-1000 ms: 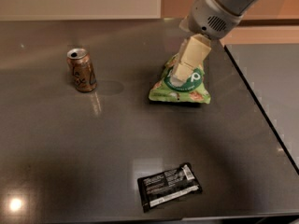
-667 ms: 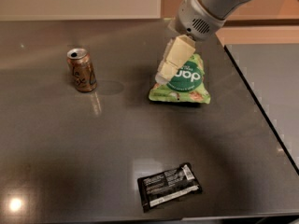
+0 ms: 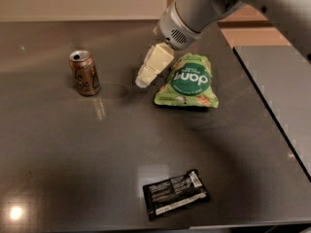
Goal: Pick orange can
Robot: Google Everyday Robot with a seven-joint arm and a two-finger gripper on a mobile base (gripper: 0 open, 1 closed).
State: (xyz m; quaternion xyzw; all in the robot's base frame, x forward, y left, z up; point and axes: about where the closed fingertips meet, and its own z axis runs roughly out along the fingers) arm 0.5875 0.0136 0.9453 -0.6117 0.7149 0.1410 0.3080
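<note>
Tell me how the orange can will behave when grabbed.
The can stands upright, so a side nudge probably tips it and it may roll. Its smooth metal likely feels stiff but slippery. The gripper hangs beside it, apart.

Noted upright at left of dark table: orange can, silver top showing. Noted between can and green bag: gripper, pale, angled down-left from grey arm, tip high over tabletop, apart from can, just beside bag's left edge. Noted near front edge, well apart from the rest: black packet, lying flat.
</note>
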